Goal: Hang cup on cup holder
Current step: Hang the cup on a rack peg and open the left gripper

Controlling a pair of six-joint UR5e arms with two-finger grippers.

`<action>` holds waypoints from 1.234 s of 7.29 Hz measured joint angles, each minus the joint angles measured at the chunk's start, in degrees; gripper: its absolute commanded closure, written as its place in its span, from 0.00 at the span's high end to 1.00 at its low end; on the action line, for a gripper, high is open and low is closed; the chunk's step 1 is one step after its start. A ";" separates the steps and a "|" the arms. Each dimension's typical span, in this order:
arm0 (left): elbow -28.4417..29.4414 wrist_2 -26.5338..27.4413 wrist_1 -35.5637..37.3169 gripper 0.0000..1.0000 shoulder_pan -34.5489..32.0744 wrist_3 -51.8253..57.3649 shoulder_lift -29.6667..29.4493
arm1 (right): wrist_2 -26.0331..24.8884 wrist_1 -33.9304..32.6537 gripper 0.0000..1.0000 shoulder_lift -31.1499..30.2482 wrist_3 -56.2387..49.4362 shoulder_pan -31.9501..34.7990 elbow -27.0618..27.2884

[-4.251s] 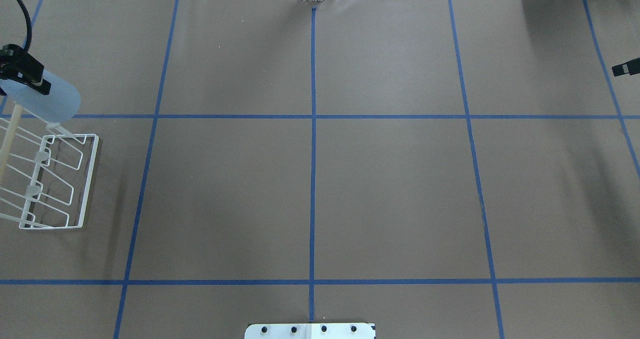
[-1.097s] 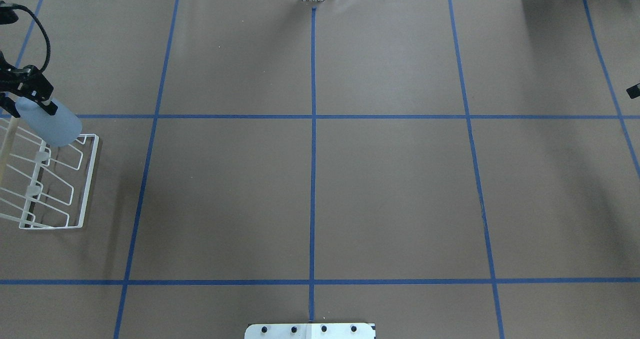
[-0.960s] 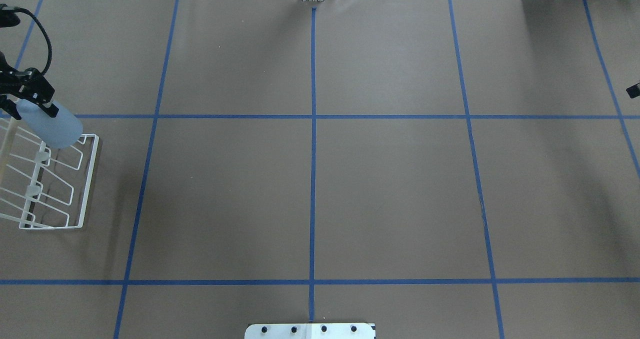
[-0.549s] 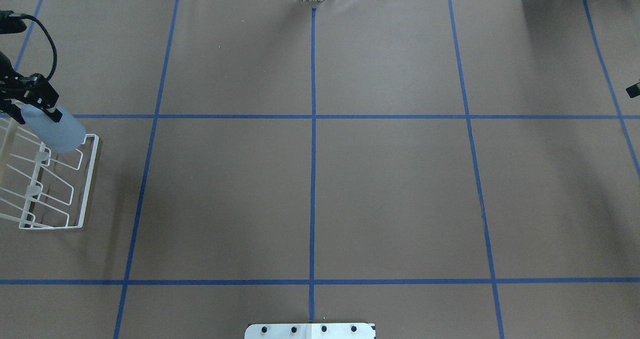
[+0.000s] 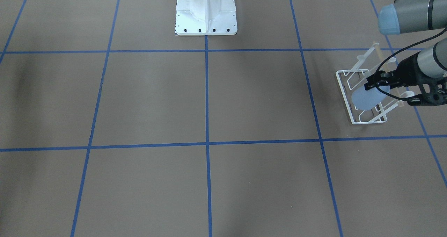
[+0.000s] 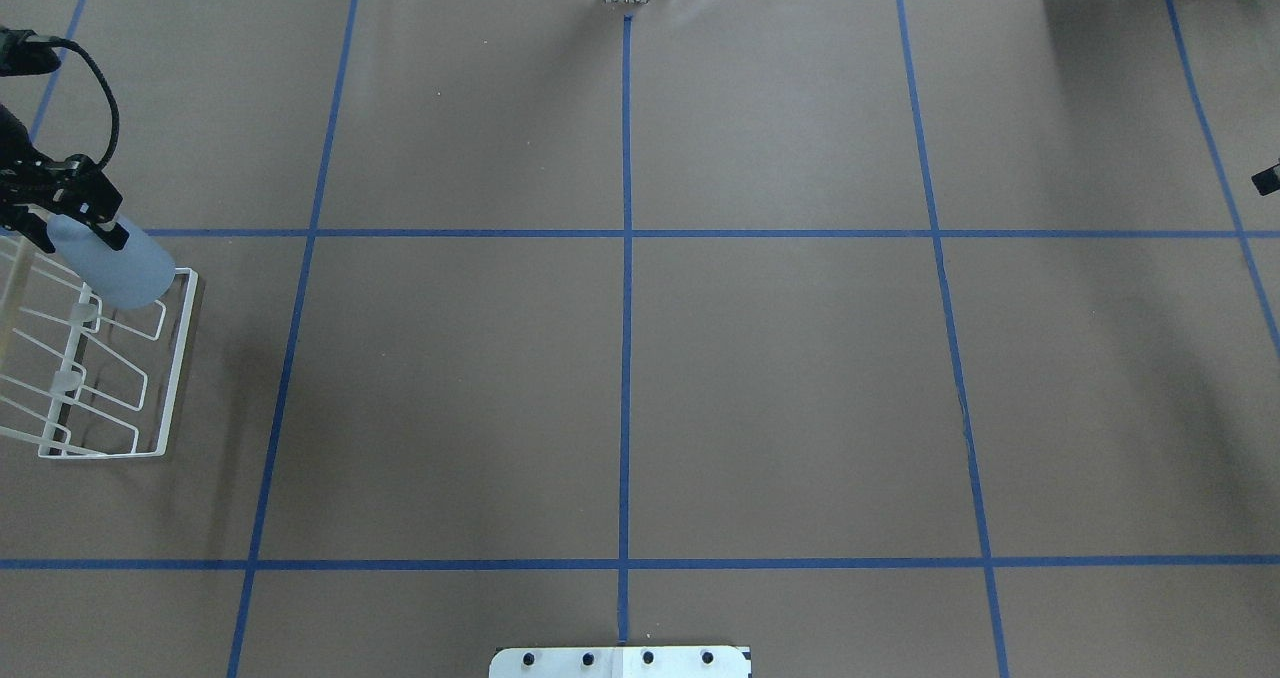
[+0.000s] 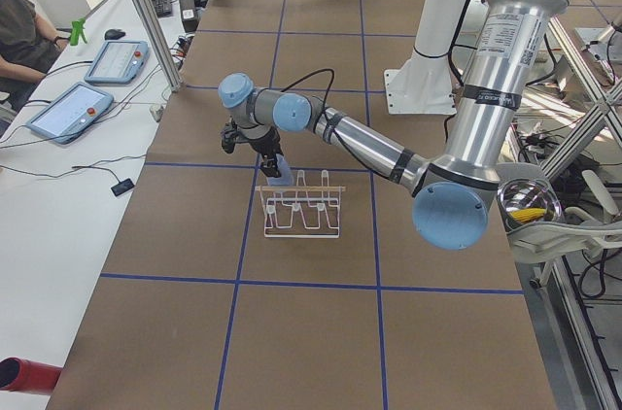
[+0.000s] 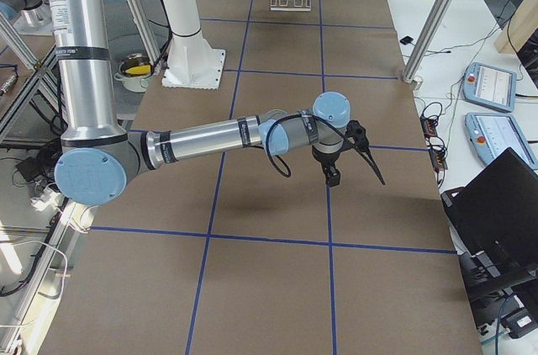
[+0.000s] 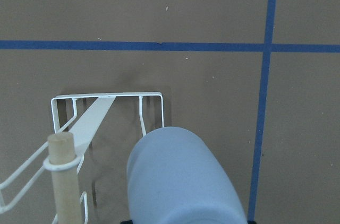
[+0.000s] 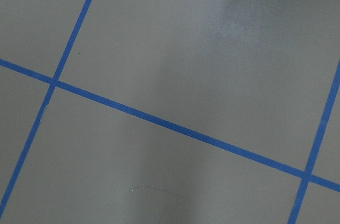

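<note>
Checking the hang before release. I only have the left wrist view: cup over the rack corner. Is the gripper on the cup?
Observer: Yes. The overhead view shows the left gripper around the cup, at its upper end.
Operator: Cup upright?
Observer: No. In the front view it is tilted, with the free end down toward the wires of the rack. I can't tell whether it is seated on a hook.
Operator: Right arm near?
Observer: No. The right-side view has the right gripper over bare table, far from the rack.
</note>
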 measured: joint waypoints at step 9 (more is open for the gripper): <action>-9.16 9.56 0.16 0.98 -11.58 18.80 5.32 | -8.22 -2.40 1.00 -0.02 -3.13 0.34 1.04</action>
